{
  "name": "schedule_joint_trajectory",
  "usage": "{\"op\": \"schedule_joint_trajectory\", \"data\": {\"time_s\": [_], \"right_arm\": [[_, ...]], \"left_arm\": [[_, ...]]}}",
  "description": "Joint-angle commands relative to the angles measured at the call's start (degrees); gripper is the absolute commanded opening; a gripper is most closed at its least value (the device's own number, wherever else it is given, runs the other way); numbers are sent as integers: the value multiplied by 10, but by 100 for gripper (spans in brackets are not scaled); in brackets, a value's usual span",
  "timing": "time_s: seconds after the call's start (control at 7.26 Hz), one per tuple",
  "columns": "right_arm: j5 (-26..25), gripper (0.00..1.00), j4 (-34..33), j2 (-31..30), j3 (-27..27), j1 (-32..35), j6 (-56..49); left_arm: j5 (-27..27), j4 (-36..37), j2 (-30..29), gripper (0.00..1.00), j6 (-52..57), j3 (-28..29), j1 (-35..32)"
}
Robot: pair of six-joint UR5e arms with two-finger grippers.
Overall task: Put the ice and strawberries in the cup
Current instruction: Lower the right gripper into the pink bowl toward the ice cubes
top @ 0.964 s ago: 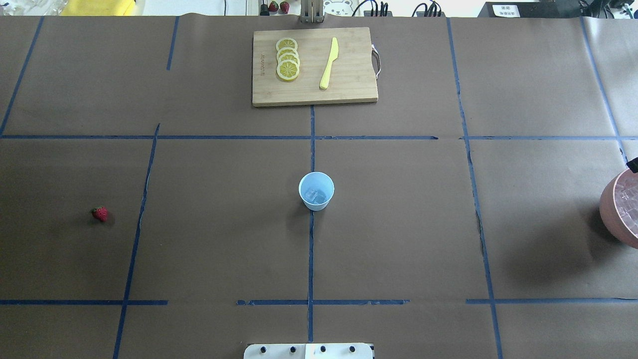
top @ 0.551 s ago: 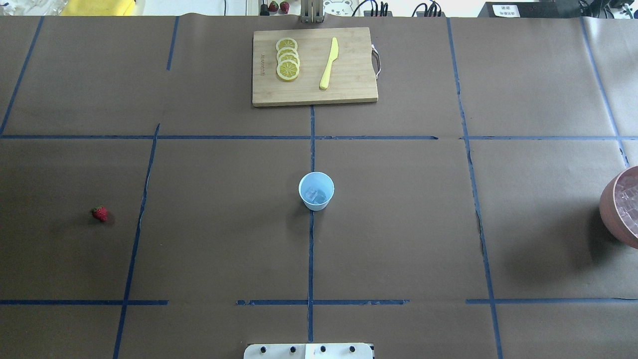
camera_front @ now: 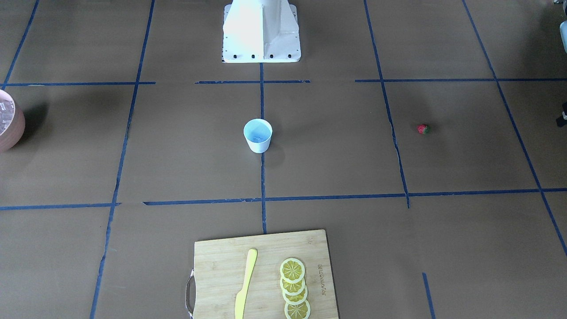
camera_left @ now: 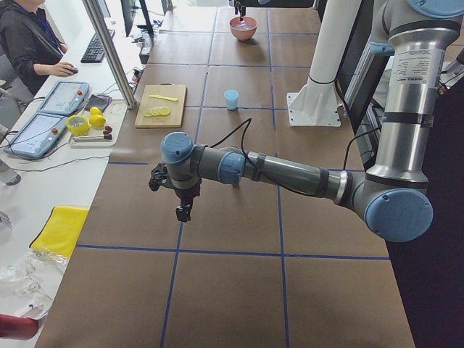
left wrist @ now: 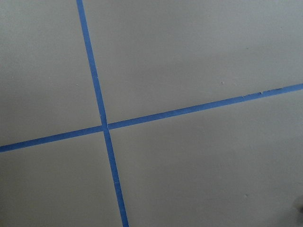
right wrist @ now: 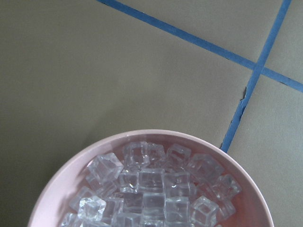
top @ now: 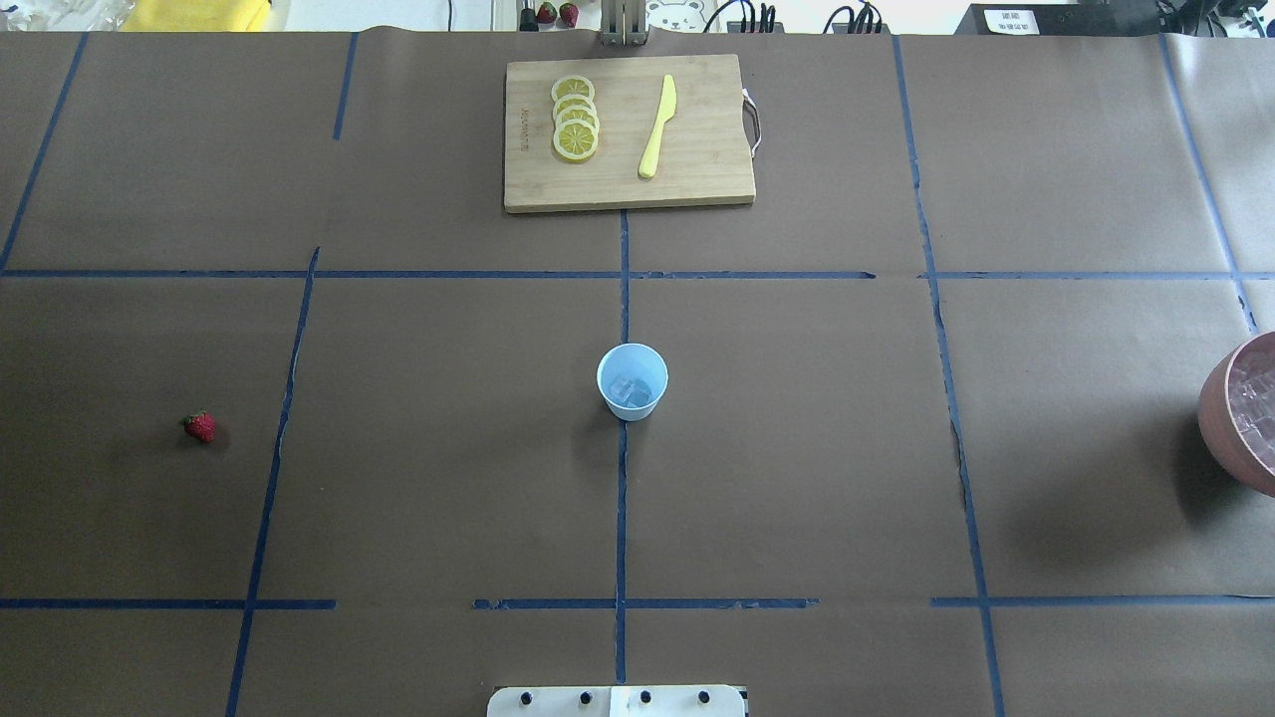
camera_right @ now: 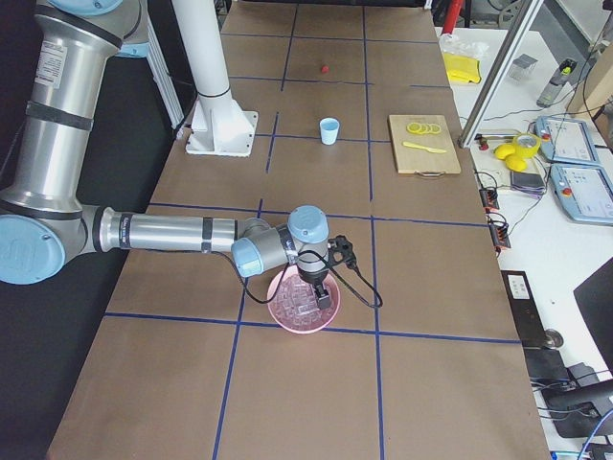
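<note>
The cup (top: 632, 381) stands upright at the middle of the surface (top: 797, 478), and what looks like ice (top: 628, 388) lies in its pale blue inside. The strawberry (top: 199, 427) lies alone, well apart from the cup on the robot's left. More ice (right wrist: 151, 189) is heaped in the pink bowl (top: 1217, 413) far off on the robot's right.

The right pincer (camera_right: 323, 295) hangs directly above that bowl, so the step in hand is probably fetching another cube. To do it well, the pincer should single out one cube on top of the heap and come straight down with its jaws astride that cube alone. It should then squeeze gently, because smooth cubes are likely to slip or squirt sideways. A straight lift clear of the rim would avoid dragging the bowl. The release should come low over the cup's mouth, so the light cup is not knocked over.

The left pincer (camera_left: 183, 212) hovers over bare surface near the robot's left end, and its wrist camera shows only taped lines. It would be the natural one for the strawberry.

Neither pincer shows in the overhead view, only the left one's tip shows at the edge of the front view, and no fingers appear in either wrist view. Whether the jaws are apart or together cannot be told for either. The number of cubes in the cup is hard to make out. The bowl is cut off at the frame edge in both central views.
</note>
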Motion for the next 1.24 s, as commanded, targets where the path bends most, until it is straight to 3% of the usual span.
{"op": "schedule_joint_trajectory", "data": {"time_s": [0.0,1.1], "right_arm": [[-5,84,-4,-3,-4,0,-2],[-15,67,-4,-7,-38,-24,-10]], "left_arm": [[0,0,0,100,0,-2,0],[0,0,1,100,0,-4,0]]}}
